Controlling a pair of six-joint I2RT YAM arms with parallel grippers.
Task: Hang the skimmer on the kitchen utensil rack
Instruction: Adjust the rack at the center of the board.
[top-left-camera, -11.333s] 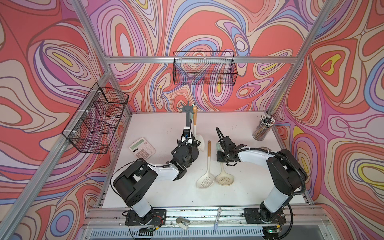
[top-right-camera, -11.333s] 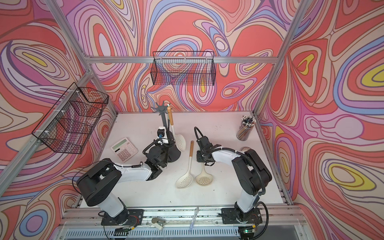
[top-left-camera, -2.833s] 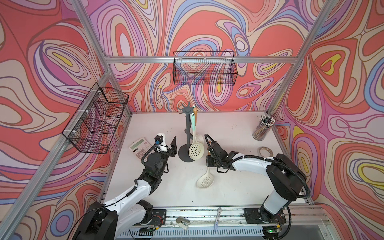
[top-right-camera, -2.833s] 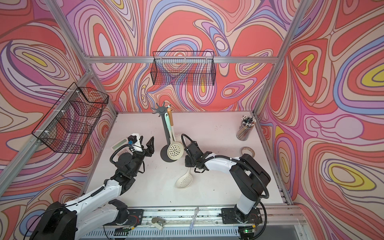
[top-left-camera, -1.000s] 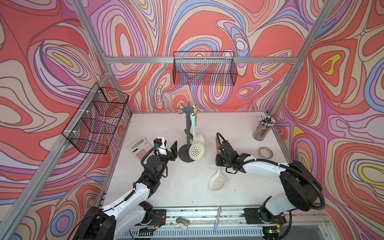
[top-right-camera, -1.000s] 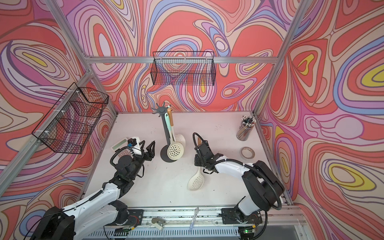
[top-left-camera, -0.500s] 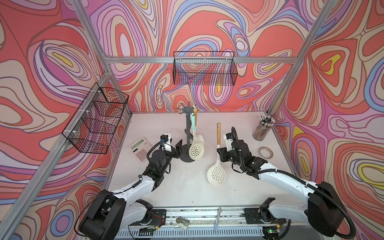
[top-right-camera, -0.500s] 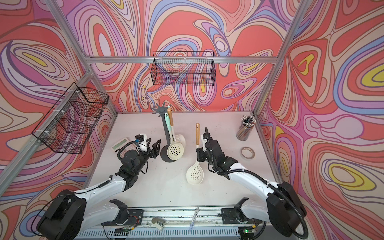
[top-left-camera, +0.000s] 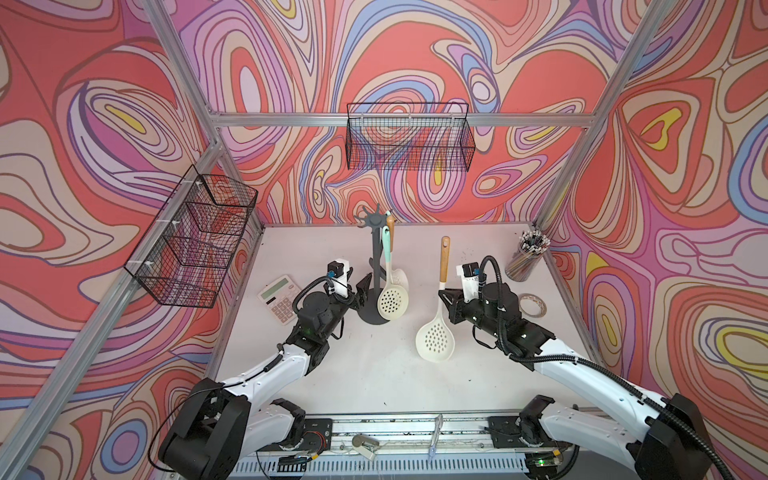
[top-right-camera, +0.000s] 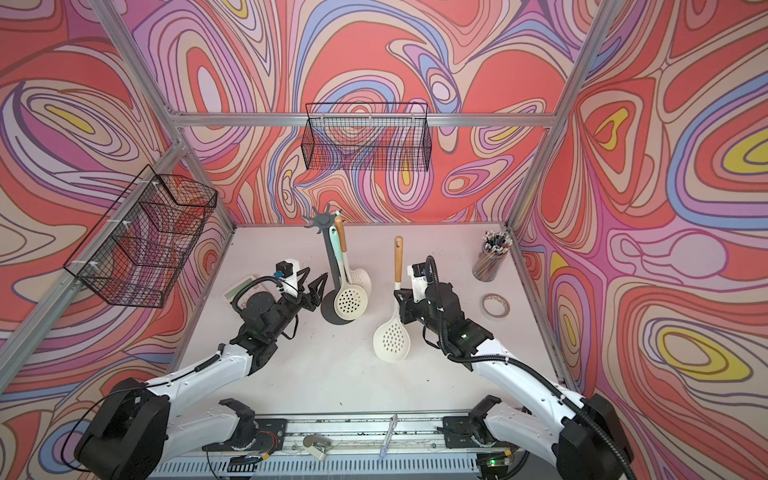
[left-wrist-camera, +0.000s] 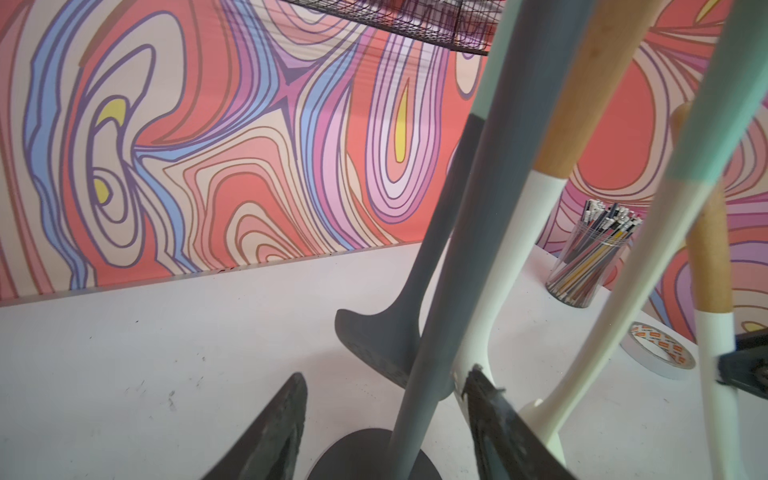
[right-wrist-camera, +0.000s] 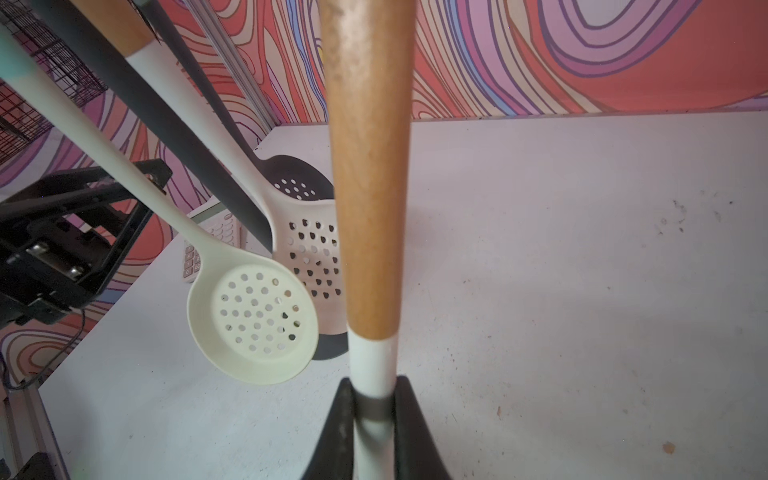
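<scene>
Now the left claw (left-wrist-camera: 386, 376) stands half-open just short of the slim pole of the dark grey, star-crowned utensil rack (top-left-camera: 373, 257), seemingly not yet gripping it. The cream perforated skimmer with a wooden handle (top-left-camera: 435, 338) hangs upright, pinched at its white neck in the right claw (right-wrist-camera: 374, 399), apart from the rack. This looks like the carry step. The next move calls for lifting it and threading the handle hole over a free hook.
</scene>
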